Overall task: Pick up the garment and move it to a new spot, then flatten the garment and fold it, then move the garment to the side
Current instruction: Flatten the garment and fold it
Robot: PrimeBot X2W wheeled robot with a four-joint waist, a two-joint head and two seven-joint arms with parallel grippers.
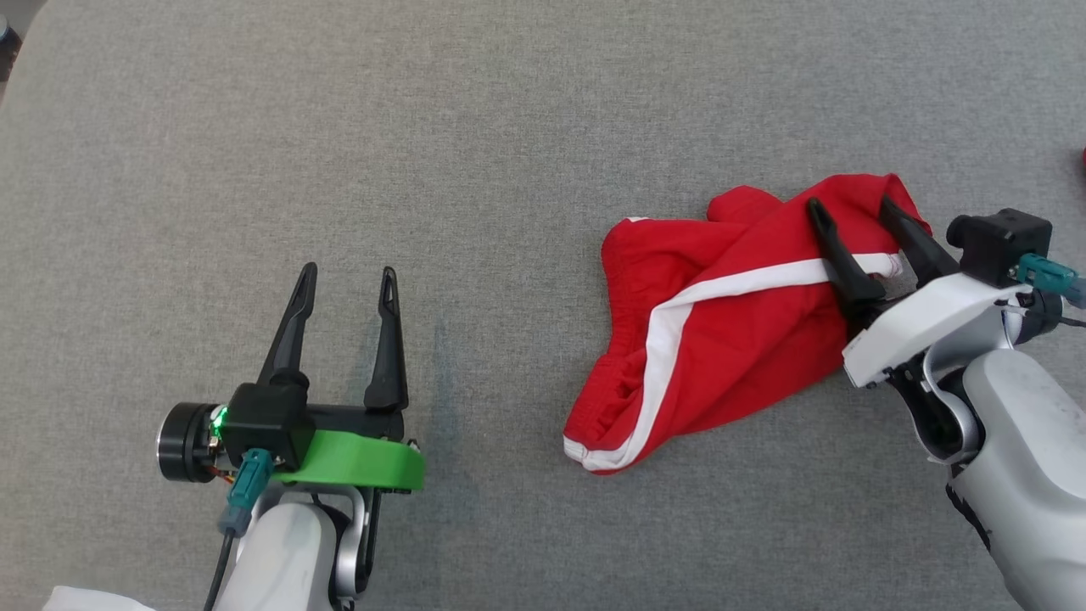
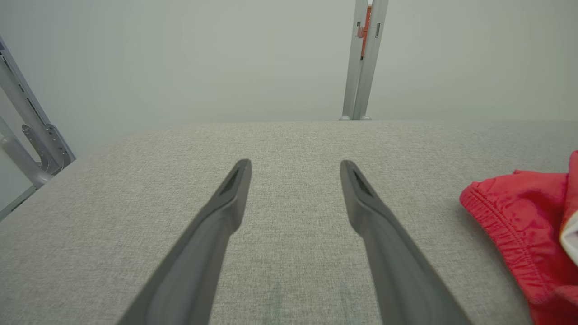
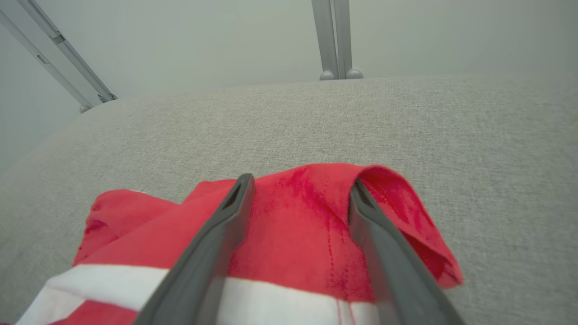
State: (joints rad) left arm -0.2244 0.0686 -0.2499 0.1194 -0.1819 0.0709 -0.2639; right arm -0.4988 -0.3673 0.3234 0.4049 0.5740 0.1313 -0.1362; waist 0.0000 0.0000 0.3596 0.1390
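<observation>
The garment [image 1: 721, 331] is a pair of red shorts with a white side stripe, lying crumpled on the grey cloth surface at the right. My right gripper [image 1: 855, 205] stands open just over its far right part, fingers spread above the red cloth [image 3: 293, 221] with nothing pinched between them. Whether the fingertips touch the fabric I cannot tell. My left gripper [image 1: 349, 273] is open over bare surface at the lower left, well apart from the garment. Its wrist view has the garment's elastic hem [image 2: 519, 212] at the right edge, beyond the gripper [image 2: 295, 163].
The grey cloth surface [image 1: 424, 127] spreads wide to the left and far side. Metal frame posts [image 3: 334, 40] stand beyond its far edge, with slanted bars [image 2: 27, 131] at the left. A small red item [image 1: 1083, 157] peeks in at the right edge.
</observation>
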